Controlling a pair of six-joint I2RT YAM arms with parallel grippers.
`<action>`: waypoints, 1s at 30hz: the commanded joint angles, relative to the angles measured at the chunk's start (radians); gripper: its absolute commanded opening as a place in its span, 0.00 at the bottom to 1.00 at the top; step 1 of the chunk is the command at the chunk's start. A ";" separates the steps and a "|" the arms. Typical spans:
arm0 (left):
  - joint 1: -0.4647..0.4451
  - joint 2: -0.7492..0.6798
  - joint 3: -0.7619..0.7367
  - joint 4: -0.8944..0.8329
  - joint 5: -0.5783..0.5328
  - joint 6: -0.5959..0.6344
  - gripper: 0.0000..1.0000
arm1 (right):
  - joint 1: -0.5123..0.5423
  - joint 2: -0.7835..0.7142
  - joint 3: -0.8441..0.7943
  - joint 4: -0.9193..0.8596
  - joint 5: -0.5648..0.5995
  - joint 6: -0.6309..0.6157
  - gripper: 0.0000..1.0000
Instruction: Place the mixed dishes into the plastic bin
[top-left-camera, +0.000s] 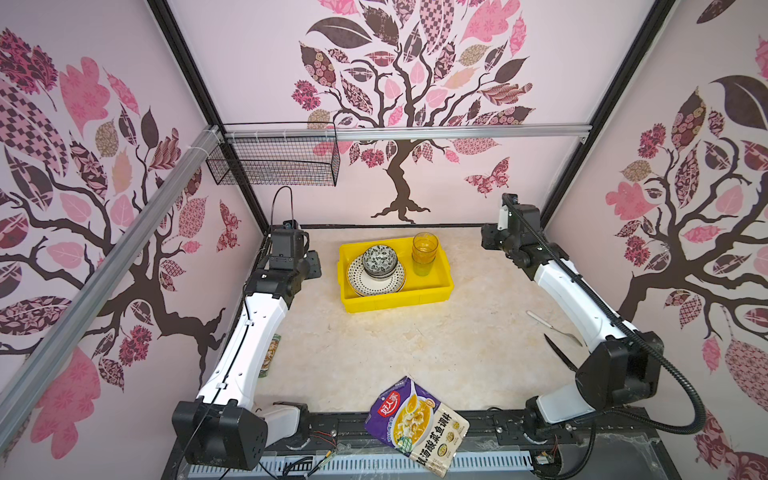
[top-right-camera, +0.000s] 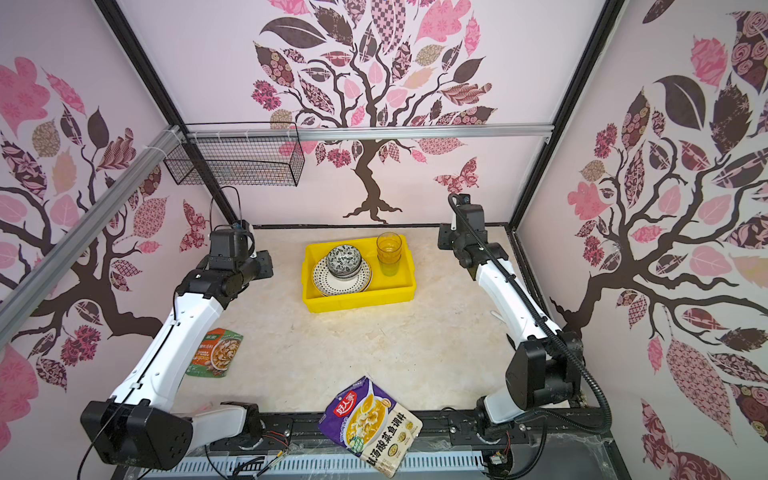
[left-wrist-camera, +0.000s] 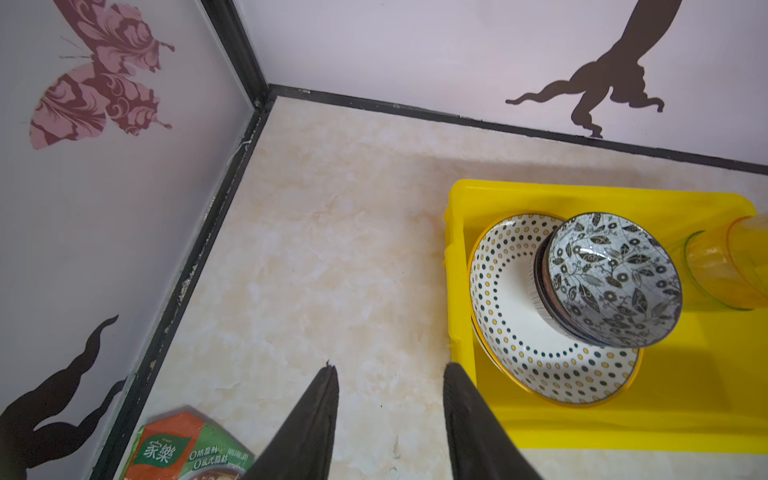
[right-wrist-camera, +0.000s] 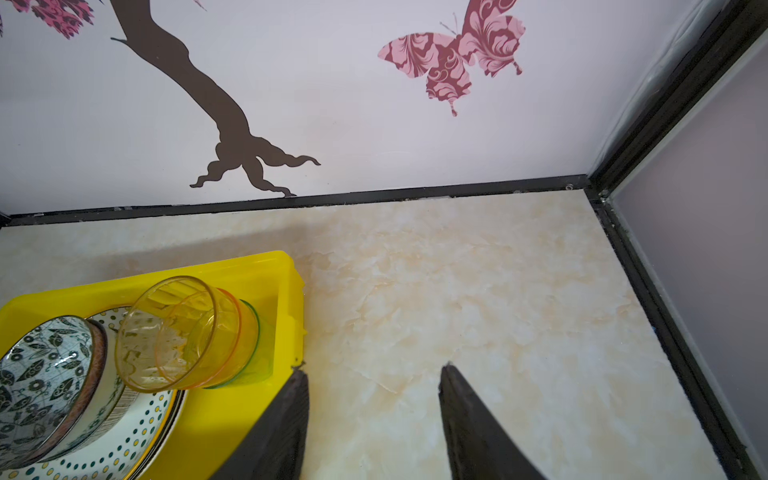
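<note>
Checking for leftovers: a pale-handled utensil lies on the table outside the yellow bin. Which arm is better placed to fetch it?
Right, probably: the utensil lies beside the right arm, and the right gripper shows open, empty jaws.

The bin (top-left-camera: 395, 301) is smooth, glossy yellow plastic; the tumblers (right-wrist-camera: 183, 332) in it are translucent and shiny. The bowl (left-wrist-camera: 615, 278) and dotted plate (left-wrist-camera: 511, 332) look like glazed ceramic, the tabletop (top-left-camera: 374, 353) has a matt marble-look finish, and the pouch (top-left-camera: 415, 419) is glossy film.

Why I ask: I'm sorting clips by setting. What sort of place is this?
Probably a robot test booth, not a real kitchen: left arm and right arm mounted at the front, wallpapered panels in an aluminium frame, a yellow bin of dishes on a marble-look tabletop.
</note>
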 joint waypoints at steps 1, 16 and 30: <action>0.009 0.024 -0.041 0.118 -0.044 -0.020 0.45 | -0.025 -0.024 -0.069 0.090 0.015 0.014 0.55; 0.148 0.092 -0.373 0.581 -0.135 -0.124 0.48 | -0.181 -0.167 -0.611 0.539 0.092 0.105 0.63; 0.145 0.094 -0.648 0.991 -0.109 0.030 0.98 | -0.190 -0.135 -0.916 0.961 0.148 0.050 0.83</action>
